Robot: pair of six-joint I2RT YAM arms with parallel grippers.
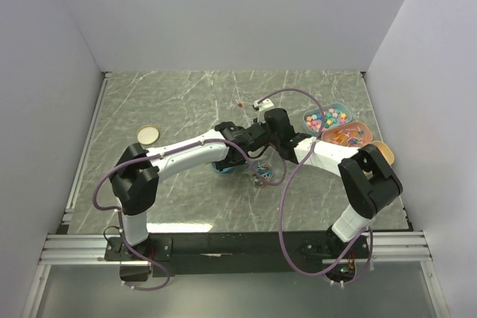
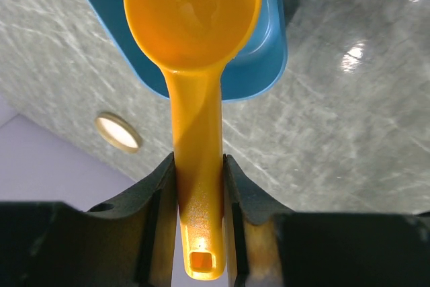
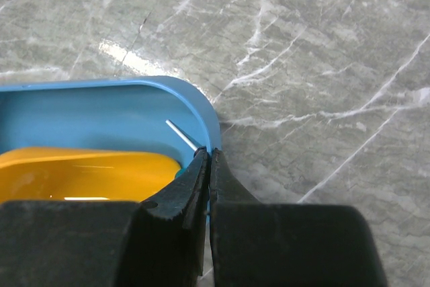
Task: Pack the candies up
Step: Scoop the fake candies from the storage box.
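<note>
Neighbouring candies point(image 1: 262, 175): blue tray point(image 3: 101, 109), yellow scoop point(image 2: 191, 18)

Ahead of the left gripper point(image 2: 199, 162), the yellow scoop point(image 2: 191, 18) is cut off at the frame top. Overhead, the left arm point(image 1: 190, 156) hides most of the blue tray point(image 1: 223, 168).

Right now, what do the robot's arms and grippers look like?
Both arms share a look: the left arm and right arm have white link shells with bulky black joints, and a purple cable loops loosely along each. The left gripper and right gripper have matte black fingers.
</note>
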